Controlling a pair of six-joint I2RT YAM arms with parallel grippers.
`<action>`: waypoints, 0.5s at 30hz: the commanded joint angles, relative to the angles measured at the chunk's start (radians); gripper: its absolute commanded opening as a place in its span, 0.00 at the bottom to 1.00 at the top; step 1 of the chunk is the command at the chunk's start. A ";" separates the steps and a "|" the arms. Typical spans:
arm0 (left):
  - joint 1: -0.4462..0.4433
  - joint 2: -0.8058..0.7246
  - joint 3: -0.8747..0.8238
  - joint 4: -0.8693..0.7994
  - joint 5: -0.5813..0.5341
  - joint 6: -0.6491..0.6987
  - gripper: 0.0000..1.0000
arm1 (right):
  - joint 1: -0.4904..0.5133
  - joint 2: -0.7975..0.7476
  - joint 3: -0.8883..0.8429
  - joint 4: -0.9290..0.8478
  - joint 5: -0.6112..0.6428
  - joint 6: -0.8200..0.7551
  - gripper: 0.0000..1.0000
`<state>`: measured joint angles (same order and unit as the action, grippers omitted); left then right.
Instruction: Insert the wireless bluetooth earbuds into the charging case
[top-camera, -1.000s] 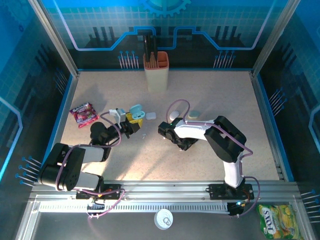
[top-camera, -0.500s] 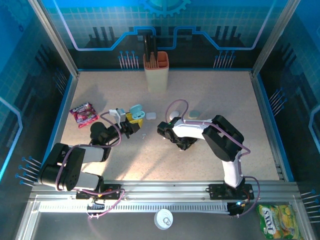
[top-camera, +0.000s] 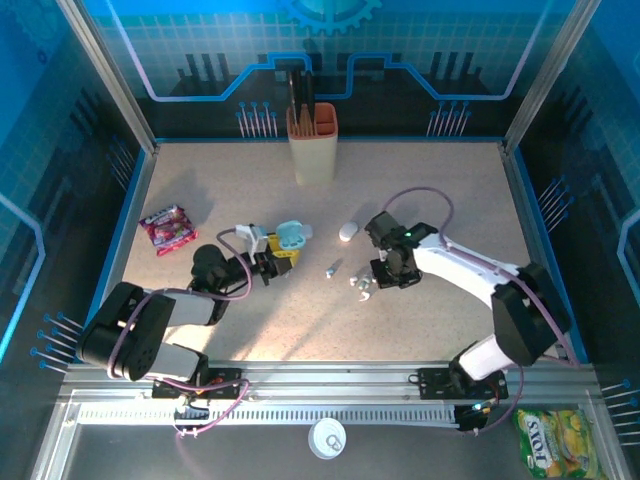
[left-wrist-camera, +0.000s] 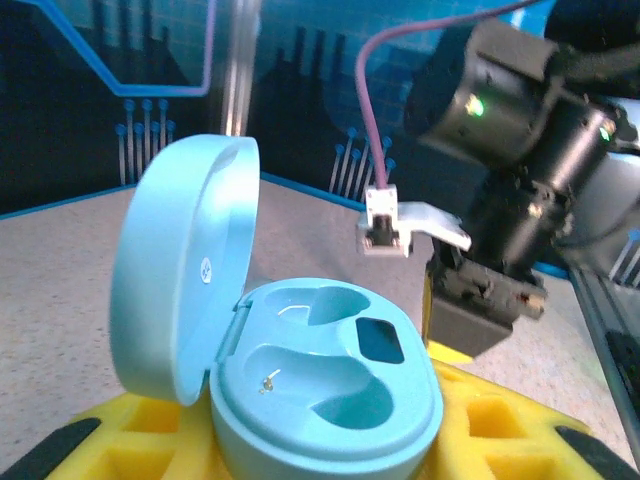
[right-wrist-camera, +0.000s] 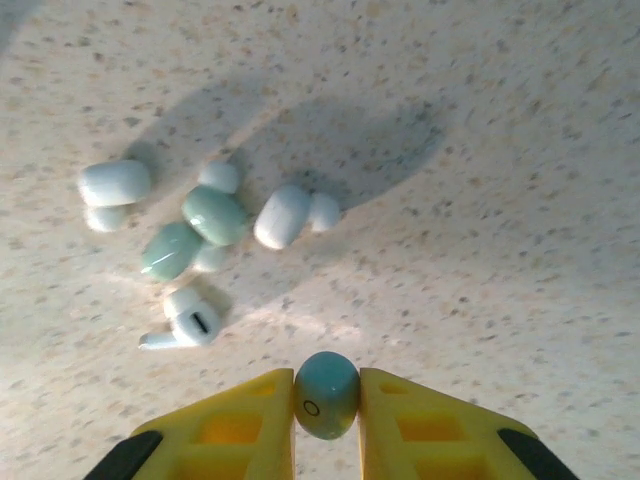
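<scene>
Teal-green earbud (right-wrist-camera: 326, 400): pinched between the yellow pads (right-wrist-camera: 250, 412) of the right tool (right-wrist-camera: 326, 388), over the speckled beige surface (right-wrist-camera: 480, 200).
Right tool: clamped on that earbud from both sides.
Loose earbuds: a cluster on the surface just beyond the pads. It holds two teal-green rounded pieces (right-wrist-camera: 214, 215) that touch, one white stemmed earbud (right-wrist-camera: 186, 325) nearest the pads, and white rounded pieces (right-wrist-camera: 283, 216) around them. The whites touch, so their count is unclear.
Stray silvery piece (top-camera: 332, 268): one, lying alone between the cluster and the case.
Pale teal charging case (left-wrist-camera: 320, 385): held up by the left tool (top-camera: 280, 256), well left of the held earbud. Its lid (left-wrist-camera: 175, 280) is swung open and both wells are bare.
Left tool: closed on the case.
Around: one white pebble-shaped case (top-camera: 347, 231) lies just left of the right arm. One tan upright holder (top-camera: 313, 140) stands at the far edge, and one pink snack packet (top-camera: 165, 228) lies at the left.
Room: open surface lies near the arm bases and at the far right.
</scene>
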<state>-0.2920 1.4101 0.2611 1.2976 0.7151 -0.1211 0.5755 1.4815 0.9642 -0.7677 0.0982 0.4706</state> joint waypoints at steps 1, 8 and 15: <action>-0.058 -0.014 0.051 -0.131 -0.008 0.132 0.30 | -0.055 -0.083 -0.056 0.085 -0.279 0.020 0.20; -0.125 0.038 0.082 -0.114 -0.005 0.127 0.31 | -0.108 -0.223 -0.079 0.107 -0.425 0.032 0.20; -0.177 0.103 0.110 -0.079 -0.008 0.129 0.30 | -0.077 -0.306 -0.057 0.137 -0.490 0.052 0.20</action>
<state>-0.4488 1.4895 0.3420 1.1748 0.7040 -0.0189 0.4797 1.2110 0.8906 -0.6628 -0.3195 0.5030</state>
